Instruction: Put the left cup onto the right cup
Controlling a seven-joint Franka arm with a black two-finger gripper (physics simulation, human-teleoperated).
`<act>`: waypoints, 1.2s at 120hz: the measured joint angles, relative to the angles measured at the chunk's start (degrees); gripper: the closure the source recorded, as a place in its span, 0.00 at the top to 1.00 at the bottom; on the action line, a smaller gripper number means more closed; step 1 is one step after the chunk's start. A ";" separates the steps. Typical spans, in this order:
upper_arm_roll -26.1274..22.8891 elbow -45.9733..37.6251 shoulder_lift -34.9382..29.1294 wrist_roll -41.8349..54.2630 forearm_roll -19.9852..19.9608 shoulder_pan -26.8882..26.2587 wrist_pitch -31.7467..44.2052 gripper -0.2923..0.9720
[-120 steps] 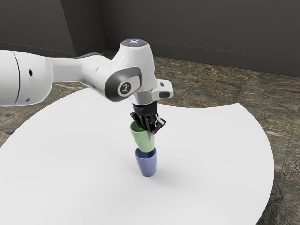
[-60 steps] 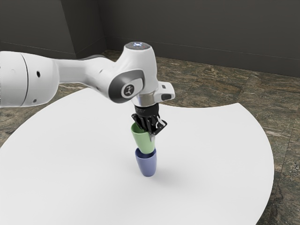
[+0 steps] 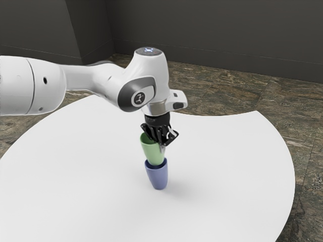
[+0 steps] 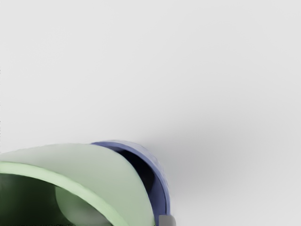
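Exterior view: gripper clamps green cup by its rim; cup tilted, base nested in blue cup. Likely light, rigid, smooth; a rim-wall pinch suits.

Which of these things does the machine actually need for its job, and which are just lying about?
Part of the job: green cup, held at its rim by the gripper; blue cup under it.
Just there: white table; stone floor.
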 joint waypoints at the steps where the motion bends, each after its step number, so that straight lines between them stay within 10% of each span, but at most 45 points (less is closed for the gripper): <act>1: 0.01 -0.01 0.02 0.00 0.00 0.01 0.00 0.15; 144: 0.04 -0.03 -0.42 -0.18 -1.68 -0.54 -3.67 0.15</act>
